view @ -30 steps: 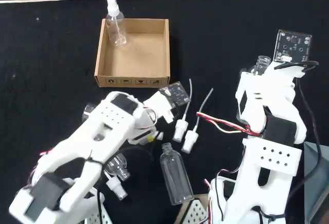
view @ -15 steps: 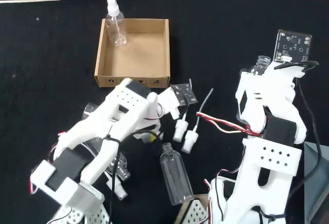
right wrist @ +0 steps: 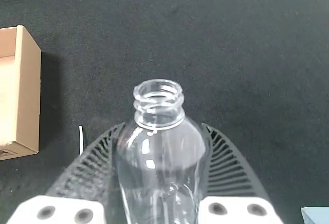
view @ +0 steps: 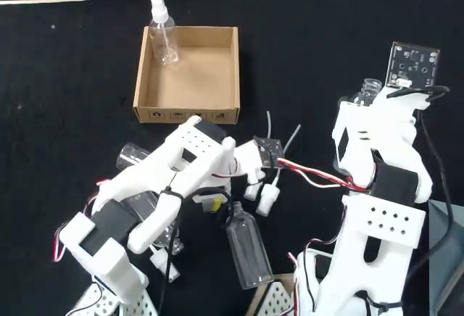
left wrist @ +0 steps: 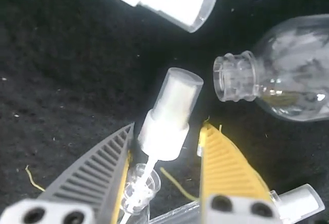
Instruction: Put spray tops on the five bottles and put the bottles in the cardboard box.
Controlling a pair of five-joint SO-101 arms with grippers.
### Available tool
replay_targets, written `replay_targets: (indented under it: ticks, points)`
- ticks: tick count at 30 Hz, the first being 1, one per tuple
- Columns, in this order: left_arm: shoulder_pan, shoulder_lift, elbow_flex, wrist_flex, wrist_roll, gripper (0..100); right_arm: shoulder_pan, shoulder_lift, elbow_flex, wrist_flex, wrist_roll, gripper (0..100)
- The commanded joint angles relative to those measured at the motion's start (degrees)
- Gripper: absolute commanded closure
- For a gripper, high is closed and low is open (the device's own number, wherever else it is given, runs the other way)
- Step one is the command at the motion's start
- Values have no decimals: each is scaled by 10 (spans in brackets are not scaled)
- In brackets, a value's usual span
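Black table, cardboard box, lying bottle, loose spray tops

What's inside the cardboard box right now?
One clear bottle with a spray top stands in the far left corner of the cardboard box. The rest of the visible floor is plain cardboard; the near wall hides a thin strip behind it.

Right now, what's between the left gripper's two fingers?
A white spray top lies between the left gripper's fingers, which stand apart on either side of it. The left wrist view shows this.
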Motion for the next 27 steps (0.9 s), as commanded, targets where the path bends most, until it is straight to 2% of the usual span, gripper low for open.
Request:
replay_targets:
  ticks: [1,10,17,24,27]
  points:
    - [7,-2,-29,1,-7,820,2,-22,-31,-24,2,900]
    - [7,-1,-29,-25,-7,822,2,-22,-31,-24,2,900]
    - [17,-1,-23,-21,-7,973,2,-22,-31,-24,2,900]
    - [24,-7,-28,-19,-3,971,2,-22,-31,-24,2,900]
    - [22,-8,-45,6,-2,971,2,-22,-31,-24,2,900]
